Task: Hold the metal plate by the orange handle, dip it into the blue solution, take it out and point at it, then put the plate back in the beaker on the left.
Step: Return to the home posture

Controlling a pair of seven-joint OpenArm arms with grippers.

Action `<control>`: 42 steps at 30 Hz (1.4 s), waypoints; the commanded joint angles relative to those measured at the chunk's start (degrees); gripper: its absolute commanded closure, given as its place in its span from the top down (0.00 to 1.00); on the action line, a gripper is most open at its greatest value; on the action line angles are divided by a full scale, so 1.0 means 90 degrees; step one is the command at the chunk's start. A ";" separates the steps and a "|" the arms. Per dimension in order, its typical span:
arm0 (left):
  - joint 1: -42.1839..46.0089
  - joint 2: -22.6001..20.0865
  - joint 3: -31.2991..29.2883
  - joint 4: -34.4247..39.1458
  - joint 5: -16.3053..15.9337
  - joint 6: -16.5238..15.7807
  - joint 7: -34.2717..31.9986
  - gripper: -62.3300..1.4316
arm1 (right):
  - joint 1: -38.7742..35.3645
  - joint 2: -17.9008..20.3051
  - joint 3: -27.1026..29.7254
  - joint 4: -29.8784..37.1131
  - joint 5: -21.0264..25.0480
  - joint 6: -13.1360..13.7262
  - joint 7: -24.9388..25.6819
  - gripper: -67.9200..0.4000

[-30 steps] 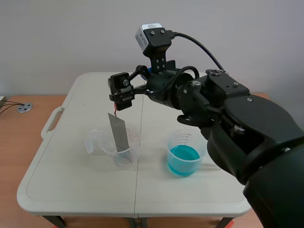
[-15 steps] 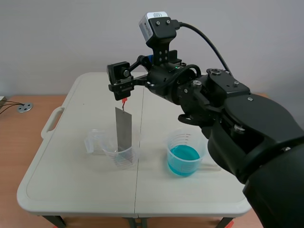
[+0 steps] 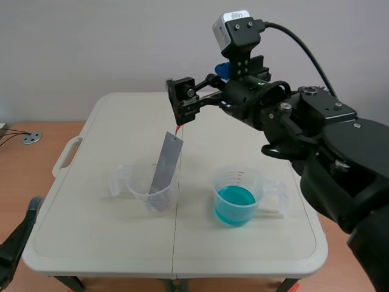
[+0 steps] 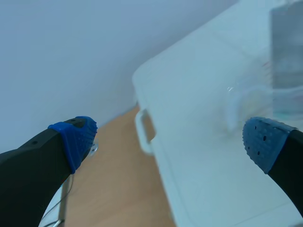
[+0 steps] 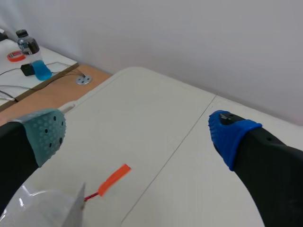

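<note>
Two clear beakers stand on the white table (image 3: pixel 103 243). The left beaker (image 3: pixel 146 190) holds the metal plate (image 3: pixel 166 163), which leans with its top tilted to the right. The right beaker (image 3: pixel 258 182) holds the blue solution (image 3: pixel 234 199). An orange handle (image 5: pixel 113 177) projects from the plate's top corner. The right gripper (image 5: pixel 142 132) hangs just above that handle with its fingers spread wide, gripping nothing; the handle touches neither pad. The left gripper (image 4: pixel 165 137) hangs high off the table's near left corner, fingers likewise apart and empty.
</note>
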 commanded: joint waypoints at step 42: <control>0.0534 0.1443 0.0520 0.0971 0.0930 -0.2521 -0.0716 1.00 | -0.6620 0.2259 0.2064 0.4738 -0.0350 -0.0476 0.0962 0.98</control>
